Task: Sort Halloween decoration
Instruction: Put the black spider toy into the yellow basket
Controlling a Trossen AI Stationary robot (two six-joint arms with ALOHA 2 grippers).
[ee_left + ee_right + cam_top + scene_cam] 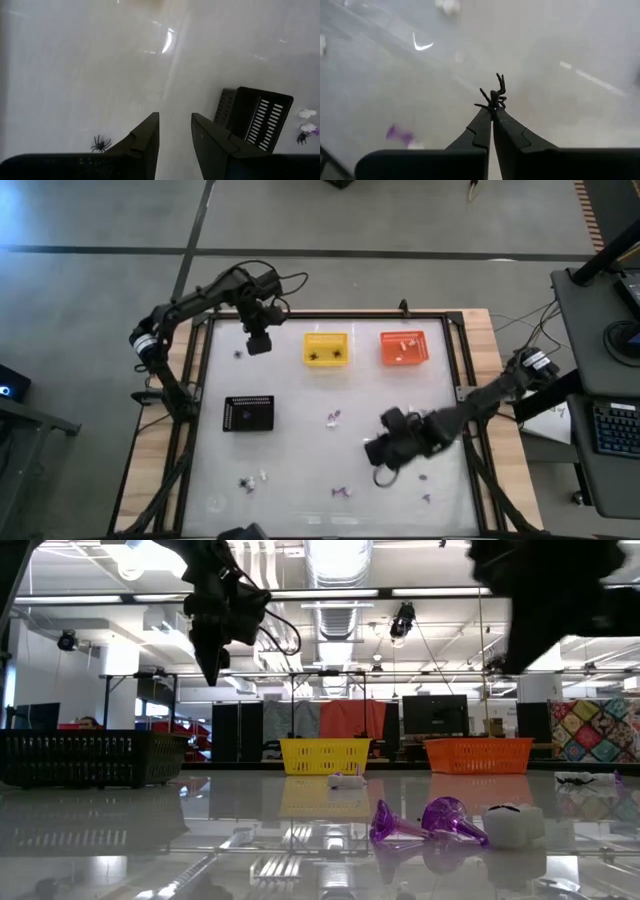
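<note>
Halloween decoration trinkets lie scattered across the table [300, 460]. The right gripper [492, 116], fingers pinched on a black spider [492, 97] by its legs, could drop it. The left gripper [175, 127] hovers with fingers apart near the yellow basket [326, 348].

Glossy white tabletop [300, 440], reflective; light wood edge planks [480, 330]; matt dark gripper fingers [145, 145]; translucent shiny purple plastic trinkets [430, 822]; slotted black plastic tray [255, 117].

Yellow basket [325, 348] left of orange basket [404, 348].
</note>
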